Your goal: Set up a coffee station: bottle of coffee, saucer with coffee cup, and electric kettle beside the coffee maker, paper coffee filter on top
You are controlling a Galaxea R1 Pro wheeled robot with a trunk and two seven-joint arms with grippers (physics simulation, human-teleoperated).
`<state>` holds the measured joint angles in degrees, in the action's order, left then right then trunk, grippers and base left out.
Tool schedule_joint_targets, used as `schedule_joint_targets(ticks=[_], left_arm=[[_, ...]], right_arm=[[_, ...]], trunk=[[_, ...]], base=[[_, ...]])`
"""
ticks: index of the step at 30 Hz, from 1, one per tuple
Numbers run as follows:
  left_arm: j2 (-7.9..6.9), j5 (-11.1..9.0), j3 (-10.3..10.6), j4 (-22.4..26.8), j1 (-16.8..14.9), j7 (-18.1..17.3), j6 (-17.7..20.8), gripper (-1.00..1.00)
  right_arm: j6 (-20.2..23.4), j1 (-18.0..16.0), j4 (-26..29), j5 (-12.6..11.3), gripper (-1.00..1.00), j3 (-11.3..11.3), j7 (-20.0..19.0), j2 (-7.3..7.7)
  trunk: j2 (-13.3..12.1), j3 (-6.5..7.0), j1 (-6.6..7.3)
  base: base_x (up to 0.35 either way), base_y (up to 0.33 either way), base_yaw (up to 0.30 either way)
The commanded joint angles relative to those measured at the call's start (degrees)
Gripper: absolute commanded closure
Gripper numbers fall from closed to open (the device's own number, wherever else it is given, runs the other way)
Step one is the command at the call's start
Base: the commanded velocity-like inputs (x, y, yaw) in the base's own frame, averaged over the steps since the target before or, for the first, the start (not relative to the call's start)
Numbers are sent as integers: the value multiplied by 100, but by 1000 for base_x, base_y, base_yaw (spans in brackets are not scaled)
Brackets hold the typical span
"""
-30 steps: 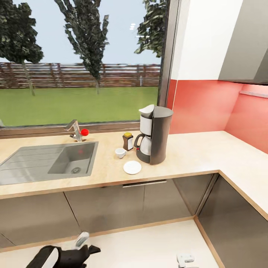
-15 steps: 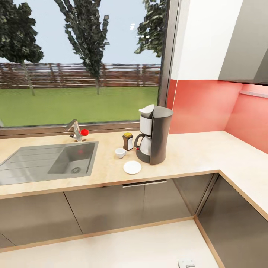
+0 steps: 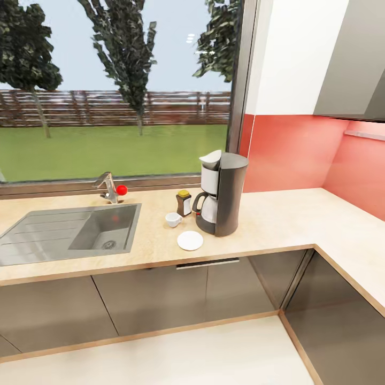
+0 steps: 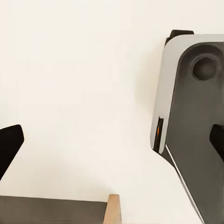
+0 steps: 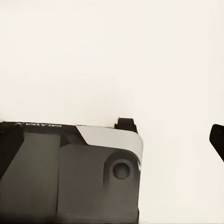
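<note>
On the tabletop, the coffee maker is seen standing right of the sink, with a filter resting on its top. The coffee bottle stands just beside the maker at about ten o'clock, the cup at nine o'clock directly on the tabletop, and the empty saucer at about seven o'clock, apart from the cup. In the wrist views, the left hand and right hand are held released over pale floor beside the robot's base, dark fingertips spread wide with nothing between them.
</note>
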<state>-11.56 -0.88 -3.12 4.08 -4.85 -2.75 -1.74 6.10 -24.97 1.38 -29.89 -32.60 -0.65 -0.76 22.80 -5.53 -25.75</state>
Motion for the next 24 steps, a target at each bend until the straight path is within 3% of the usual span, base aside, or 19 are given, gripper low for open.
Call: schedule_joint_targets(ticks=[1,12,24], left_arm=[[-2,-9,-31,-2,-6,-27,-18,-100],[-4,-17,-36,-60,114,-16,-247,-100],[46,-21,-64,-8,120,-23,-294,-100]], right_arm=[[20,35,3,-57,-100,-47,-6,-1],[-24,395,3,-87,-100,-36,2,-57],[-39,556,3,-87,-100,-27,3,24]], trunk=[[12,-12,-3],[12,-49,-3],[12,-107,-3]], base=[[0,0,19],[0,0,207],[0,0,244]])
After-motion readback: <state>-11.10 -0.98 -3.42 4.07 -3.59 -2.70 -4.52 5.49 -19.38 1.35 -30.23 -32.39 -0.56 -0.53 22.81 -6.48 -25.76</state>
